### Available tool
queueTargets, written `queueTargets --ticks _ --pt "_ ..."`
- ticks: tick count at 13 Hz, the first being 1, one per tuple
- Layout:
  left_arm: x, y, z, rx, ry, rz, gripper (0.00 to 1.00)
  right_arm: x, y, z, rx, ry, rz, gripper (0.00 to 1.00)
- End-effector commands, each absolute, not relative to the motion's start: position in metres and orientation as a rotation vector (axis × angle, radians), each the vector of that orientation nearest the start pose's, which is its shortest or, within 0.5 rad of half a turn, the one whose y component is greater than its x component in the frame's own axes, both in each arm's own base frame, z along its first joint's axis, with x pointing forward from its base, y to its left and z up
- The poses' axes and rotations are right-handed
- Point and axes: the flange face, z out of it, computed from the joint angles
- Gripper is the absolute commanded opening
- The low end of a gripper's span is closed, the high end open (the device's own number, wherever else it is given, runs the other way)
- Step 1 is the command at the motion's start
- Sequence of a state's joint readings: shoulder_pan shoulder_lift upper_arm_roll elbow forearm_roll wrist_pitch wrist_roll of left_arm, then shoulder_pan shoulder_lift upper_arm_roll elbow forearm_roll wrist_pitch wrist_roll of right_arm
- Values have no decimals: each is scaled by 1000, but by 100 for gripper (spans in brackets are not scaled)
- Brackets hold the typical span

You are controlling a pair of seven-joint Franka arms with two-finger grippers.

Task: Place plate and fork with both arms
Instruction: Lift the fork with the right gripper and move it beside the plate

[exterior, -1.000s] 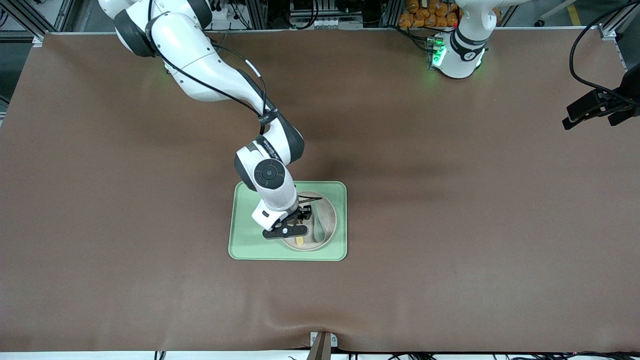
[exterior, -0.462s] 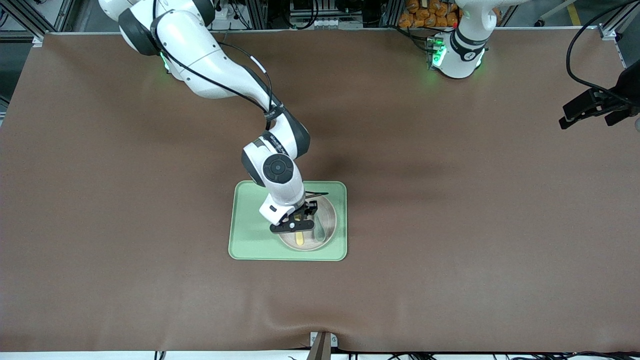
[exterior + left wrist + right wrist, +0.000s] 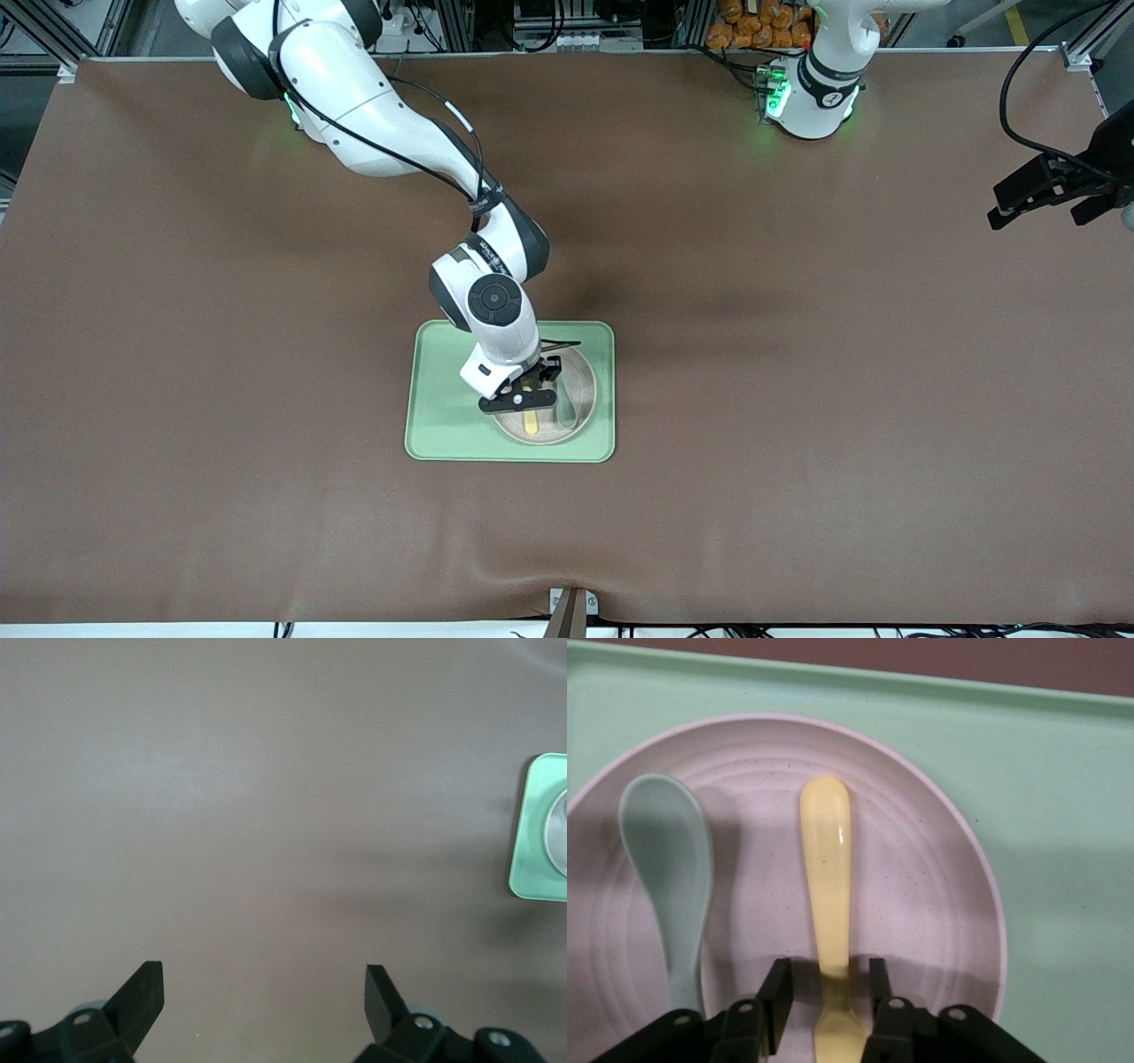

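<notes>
Right hand astride fork; not yet touching

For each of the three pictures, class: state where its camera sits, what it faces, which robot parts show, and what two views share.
Front view: high across the table, facing both arms; right tool over the plate, left tool at the left arm's end.
Left wrist view: on the left wrist, facing bare table; open left tool shows.
Right wrist view: facing the plate; right tool straddles the fork, beside the spoon.
Shared: green tray, in all three.
</notes>
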State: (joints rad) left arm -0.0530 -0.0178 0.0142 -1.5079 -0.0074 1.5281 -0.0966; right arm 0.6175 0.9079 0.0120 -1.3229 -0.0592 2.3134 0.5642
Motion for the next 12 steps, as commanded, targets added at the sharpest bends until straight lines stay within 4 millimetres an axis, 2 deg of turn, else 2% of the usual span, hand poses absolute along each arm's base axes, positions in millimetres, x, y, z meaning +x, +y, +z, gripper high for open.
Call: queueTargets --ticks 1,2,5,7,9,10,12 --pt "557 -24 657 -3111 -51 -58 100 608 443 191 -3132 -160 -172 8" --pt "560 -22 658 -3110 -58 -44 100 609 443 195 -3131 -158 -171 0" --pt "564 -31 658 -3091 -38 -20 100 616 437 214 -3125 -125 -165 0" --pt "561 -29 662 -3088 -43 -30 100 622 431 226 -3148 -101 -122 0" --pt "561 -34 663 -3096 -23 -31 100 637 411 249 -3134 -57 -143 0" --pt "559 -30 667 -3102 -32 -42 100 642 401 256 -3134 -35 -139 0" --pt "545 -23 686 -3105 -46 -84 100 649 380 263 -3157 -6 -94 0"
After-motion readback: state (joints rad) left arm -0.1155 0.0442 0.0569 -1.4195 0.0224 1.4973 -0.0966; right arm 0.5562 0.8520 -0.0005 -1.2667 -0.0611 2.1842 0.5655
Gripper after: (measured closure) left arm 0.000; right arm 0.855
